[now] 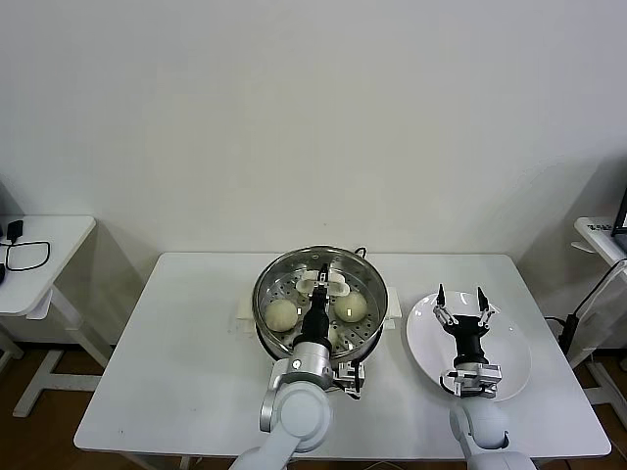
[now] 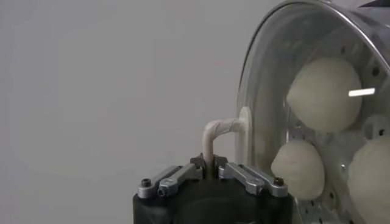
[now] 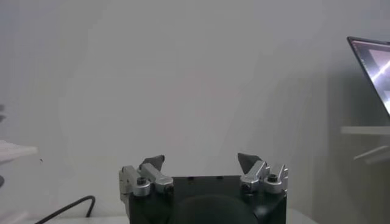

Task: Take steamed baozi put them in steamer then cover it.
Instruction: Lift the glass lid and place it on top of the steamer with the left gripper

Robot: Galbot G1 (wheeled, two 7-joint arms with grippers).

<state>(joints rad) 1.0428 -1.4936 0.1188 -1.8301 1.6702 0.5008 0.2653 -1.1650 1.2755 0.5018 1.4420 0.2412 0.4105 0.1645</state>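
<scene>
The steamer [image 1: 265,340] stands mid-table on its white base. The clear glass cover [image 1: 294,269] lies over it, about level with its rim; I cannot tell if it rests there. My left gripper [image 1: 321,278] is shut on the cover's whitish handle [image 1: 336,284], and this also shows in the left wrist view [image 2: 209,163] with the handle [image 2: 220,128]. Baozi [image 1: 282,313] show through the glass, another on the right [image 1: 350,306]. The left wrist view shows three baozi [image 2: 325,94] behind the cover [image 2: 256,67]. My right gripper [image 1: 460,295] is open and empty above the plate.
A flat white plate [image 1: 511,364] lies bare at the right of the white table [image 1: 176,372]. A side table [image 1: 59,240] with a black cable stands at the left. Another side table [image 1: 600,235] stands at the right.
</scene>
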